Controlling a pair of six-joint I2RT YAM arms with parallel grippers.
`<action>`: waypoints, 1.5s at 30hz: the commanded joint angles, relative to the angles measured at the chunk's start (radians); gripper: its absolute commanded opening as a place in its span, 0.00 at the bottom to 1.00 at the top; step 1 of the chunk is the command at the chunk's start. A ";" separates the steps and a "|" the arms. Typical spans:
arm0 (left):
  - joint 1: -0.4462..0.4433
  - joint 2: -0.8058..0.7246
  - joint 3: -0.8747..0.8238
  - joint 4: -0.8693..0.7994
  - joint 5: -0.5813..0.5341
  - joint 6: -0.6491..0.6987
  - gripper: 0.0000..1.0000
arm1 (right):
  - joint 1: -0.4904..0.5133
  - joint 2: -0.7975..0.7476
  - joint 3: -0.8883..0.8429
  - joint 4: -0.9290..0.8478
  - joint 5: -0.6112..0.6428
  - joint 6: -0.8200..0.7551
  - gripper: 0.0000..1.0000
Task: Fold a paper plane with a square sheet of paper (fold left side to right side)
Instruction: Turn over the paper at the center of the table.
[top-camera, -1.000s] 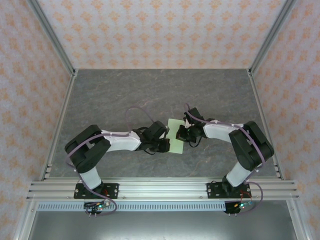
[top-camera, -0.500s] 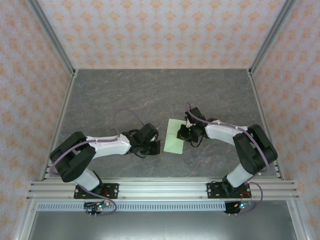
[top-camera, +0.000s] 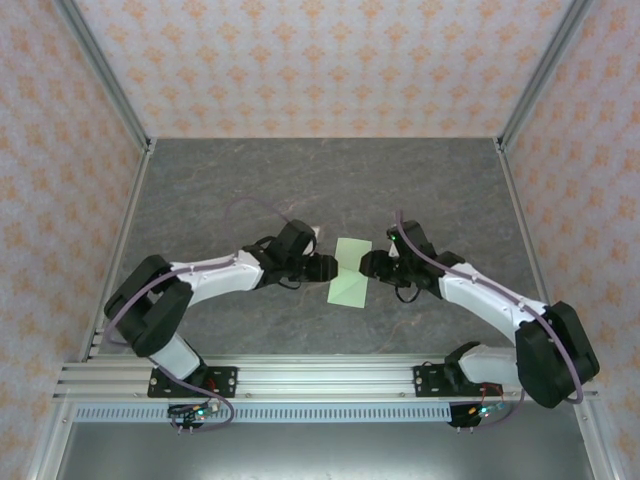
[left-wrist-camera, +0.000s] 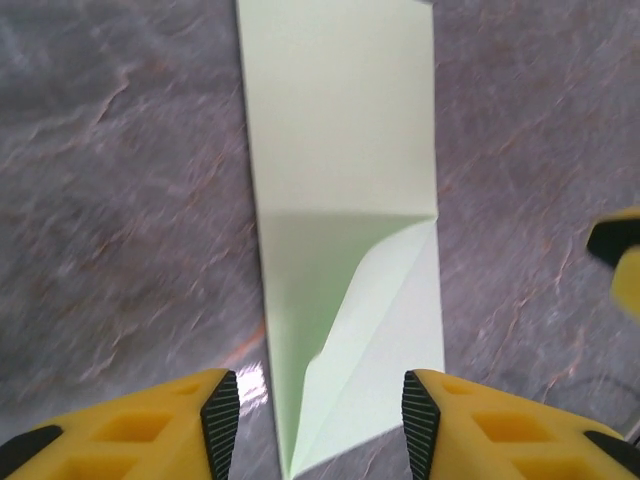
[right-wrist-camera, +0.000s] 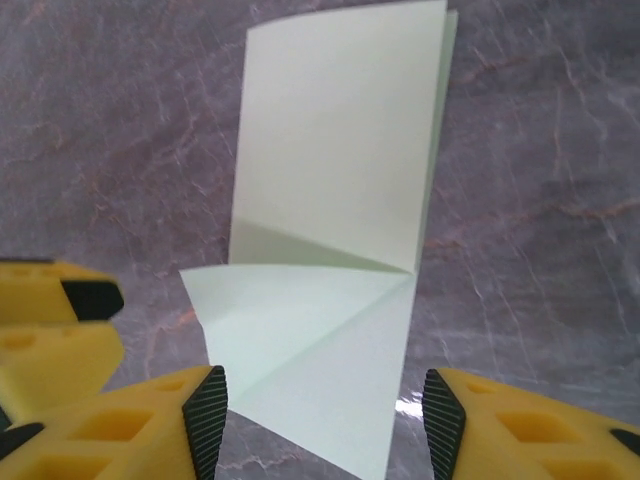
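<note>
Green paper (top-camera: 350, 279) lies between the inward-reaching left gripper (top-camera: 329, 267) and right gripper (top-camera: 367, 264).

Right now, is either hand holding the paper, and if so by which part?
Nothing is held. The left hand and right hand are both open, each hovering at one side of the folded paper, which lies loose on the table.
</note>
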 joint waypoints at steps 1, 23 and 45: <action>0.003 0.072 0.048 0.056 0.061 0.024 0.50 | 0.000 -0.030 -0.032 -0.009 0.006 0.019 0.57; 0.023 0.091 0.051 0.034 0.013 0.041 0.10 | 0.001 0.045 -0.099 0.238 -0.150 0.156 0.70; 0.073 -0.001 -0.013 0.036 0.006 0.015 0.25 | -0.007 0.312 -0.027 0.515 -0.256 0.210 0.11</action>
